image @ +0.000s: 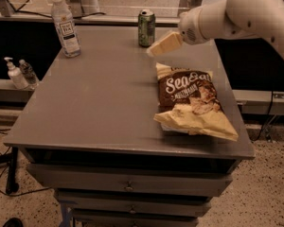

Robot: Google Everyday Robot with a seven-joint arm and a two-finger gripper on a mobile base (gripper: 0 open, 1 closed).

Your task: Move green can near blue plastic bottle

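Note:
The green can stands upright near the back edge of the grey table, about the middle. The blue plastic bottle, clear with a white cap and white label, stands upright at the table's back left corner. My gripper comes in from the upper right on a white arm and hovers just right of and in front of the can, a little above the tabletop, holding nothing that I can see.
A brown and cream chip bag lies on the right half of the table. A small white pump dispenser and a tiny clear bottle stand on a lower ledge to the left. Drawers sit under the tabletop.

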